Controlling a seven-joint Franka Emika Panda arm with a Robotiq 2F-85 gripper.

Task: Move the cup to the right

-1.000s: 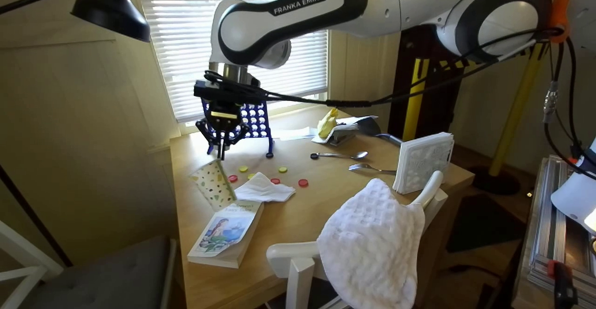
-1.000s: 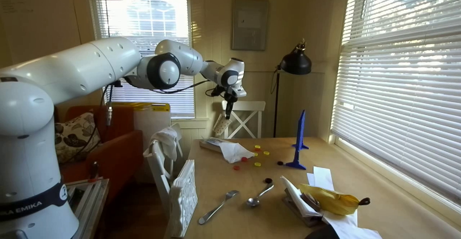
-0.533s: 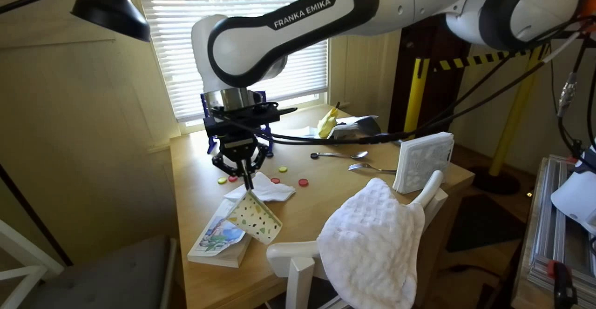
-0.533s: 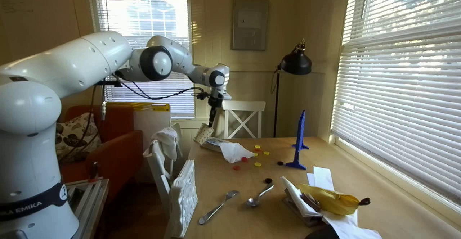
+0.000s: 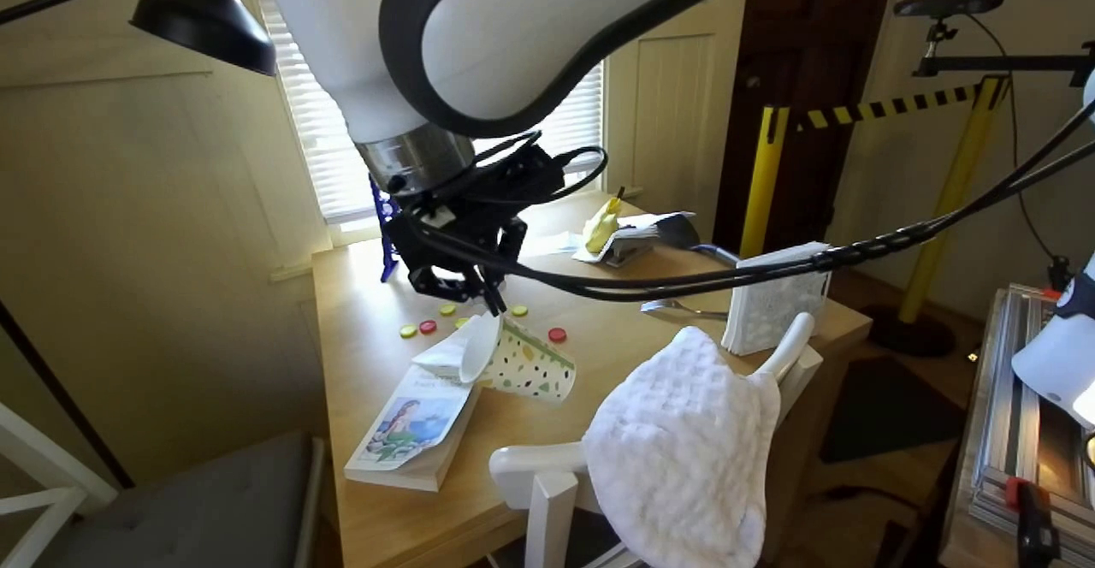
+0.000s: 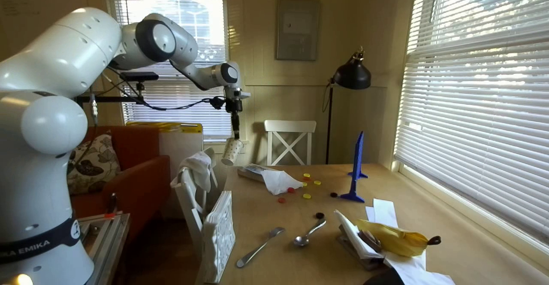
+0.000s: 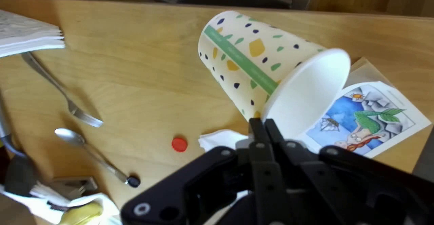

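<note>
The tapered cream paper cup (image 7: 268, 67) — flecked with green, mustard and dark shapes, a flat green stripe down its side — hangs above the pale, wood-grained bench (image 7: 145, 82), tilted far over so that its smooth white mouth faces the side where a thick paperback book (image 5: 411, 431) with a mermaid on its cover lies flat. The black metal gripper (image 7: 262, 120) is clenched on the cup's rim. A thin, crumpled white napkin (image 5: 442, 354) lies next to the book (the cup covers part of it in that exterior view).

Counted in an exterior view, all small, flat and round: four yellow discs (image 6: 306, 196), three red discs (image 6: 281, 200) and two black discs (image 6: 319, 215). There is one shiny metal fork (image 7: 72, 106), and one metal spoon (image 6: 302, 240) with its handle end by a black disc. An upright blue plastic frame (image 6: 357, 165) stands on splayed feet, the other black disc just beside one of them.

Along the bench's edge, a waffle-textured white cloth (image 5: 684, 440) drapes over a white wooden chair (image 5: 552, 499), and a layered white block (image 5: 774, 316) with a raised pattern stands upright — black cables (image 5: 915, 233) cross in front of it in an exterior view.
</note>
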